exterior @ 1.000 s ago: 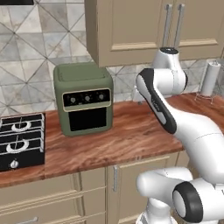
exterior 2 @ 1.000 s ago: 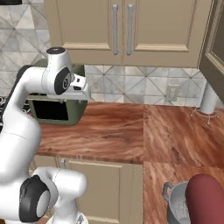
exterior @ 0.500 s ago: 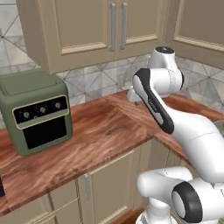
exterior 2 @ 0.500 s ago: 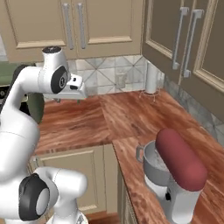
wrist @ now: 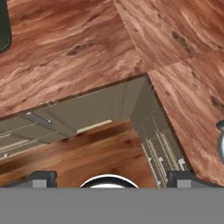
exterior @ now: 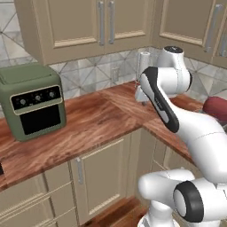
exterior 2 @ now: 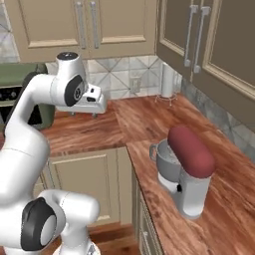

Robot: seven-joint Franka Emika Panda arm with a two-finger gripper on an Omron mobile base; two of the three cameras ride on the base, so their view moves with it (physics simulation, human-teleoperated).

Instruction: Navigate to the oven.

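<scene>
**Oven yet to be found: swing wide of the corner**

Where the oven stands I cannot tell from this spot. The only appliance with a door nearby is the small green toaster oven (exterior: 32, 106), sitting on the wooden surface (exterior: 106, 119) to the left, and that is not the goal. The step in hand looks like driving the base on until the big built-in front comes up ahead. To do it well, keep the base away from the inner corner of the lower cabinets (exterior: 102, 173) and hold the arm tucked. Don't stop for the toaster oven.

To the right, the surface carries a red stand mixer (exterior 2: 187, 169), with a paper towel roll (exterior 2: 168, 79) back in the corner under the wall cabinets (exterior 2: 99, 25).

The arm (exterior 2: 45, 99) rises from the base, bends at the elbow and reaches forward over the surface's edge. The wrist points down at the wooden floor (wrist: 87, 153) and the cabinet corner. The jaws are spread wide and carry nothing.
</scene>
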